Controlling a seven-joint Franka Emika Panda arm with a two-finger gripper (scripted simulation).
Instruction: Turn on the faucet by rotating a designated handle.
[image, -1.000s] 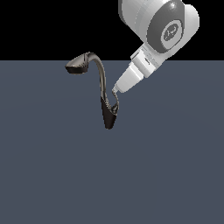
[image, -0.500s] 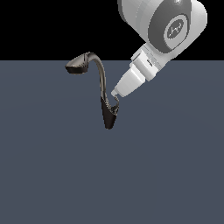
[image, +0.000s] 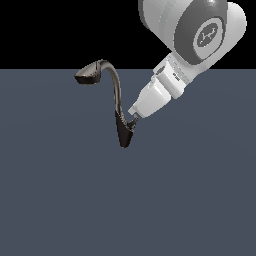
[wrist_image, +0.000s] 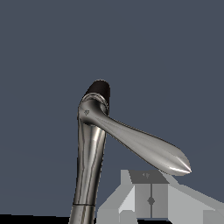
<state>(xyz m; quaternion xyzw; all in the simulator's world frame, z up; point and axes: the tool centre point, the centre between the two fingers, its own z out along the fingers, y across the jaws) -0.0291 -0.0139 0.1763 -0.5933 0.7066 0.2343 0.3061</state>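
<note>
The faucet (image: 119, 112) stands on the flat grey-blue floor (image: 60, 200), roughly in the middle of the exterior view. Its black cone base (image: 123, 134) tapers to a point at the floor, and a thin grey neck rises from it, arches over toward the exterior view's left and ends in a flattened wide spray head (image: 90, 73).

My arm (image: 195, 30) comes down from the exterior view's upper right, and my pincer (image: 132, 122) sits right against the upper part of the base, on its right side in that view. The tips look light grey there, and they touch or nearly touch the faucet; I cannot tell which.

In the wrist view the handle (wrist_image: 144, 146) shows clearly: a smooth, pointed metal lever that branches off the faucet (wrist_image: 89, 148) at a collar just under a dark cap (wrist_image: 99, 89) and widens before it narrows to its tip. The grey body of my pincer (wrist_image: 150, 197) lies just beside that tip. My two fingers appear close together with only a thin seam between them, so the pincer looks narrow, and nothing is held between them.
</note>
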